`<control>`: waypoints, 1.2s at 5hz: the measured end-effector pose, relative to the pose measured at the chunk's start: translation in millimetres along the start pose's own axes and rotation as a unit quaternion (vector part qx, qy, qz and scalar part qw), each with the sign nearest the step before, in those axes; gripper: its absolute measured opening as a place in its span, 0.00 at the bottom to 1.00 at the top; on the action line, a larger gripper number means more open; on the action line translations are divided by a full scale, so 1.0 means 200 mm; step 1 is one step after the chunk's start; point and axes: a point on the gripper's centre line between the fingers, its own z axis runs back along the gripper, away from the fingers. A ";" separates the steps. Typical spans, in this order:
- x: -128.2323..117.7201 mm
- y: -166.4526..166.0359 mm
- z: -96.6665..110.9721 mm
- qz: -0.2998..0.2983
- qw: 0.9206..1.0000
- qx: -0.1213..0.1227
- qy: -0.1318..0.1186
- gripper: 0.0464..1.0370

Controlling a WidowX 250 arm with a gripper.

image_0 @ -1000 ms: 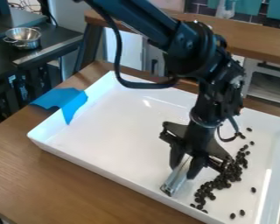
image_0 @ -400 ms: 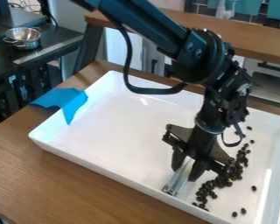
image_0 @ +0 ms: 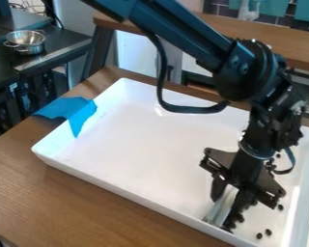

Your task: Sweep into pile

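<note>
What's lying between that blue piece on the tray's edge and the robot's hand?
In the camera view, only the tray's white floor and part of its side wall lie between the blue piece and the hand.

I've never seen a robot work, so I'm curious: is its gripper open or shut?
Shut on a pale strip: the gripper has a finger on each side, and the strip slants down into the white tray.

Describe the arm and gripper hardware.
Black arm, bluish on its long link, with chunky rounded joints and a thick black cable looping below. Thinner loop near the wrist. Black gripper: two tapering fingers, angular wing-like side plates.
</note>
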 end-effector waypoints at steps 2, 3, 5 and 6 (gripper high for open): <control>-0.01 -0.08 0.03 -0.012 1.000 -0.008 0.001 0.32; 0.00 -0.06 0.04 -0.011 1.000 -0.009 0.000 0.32; 0.22 0.26 0.14 0.052 0.998 -0.005 -0.044 0.32; 0.32 0.36 0.21 0.067 0.996 -0.008 -0.061 0.32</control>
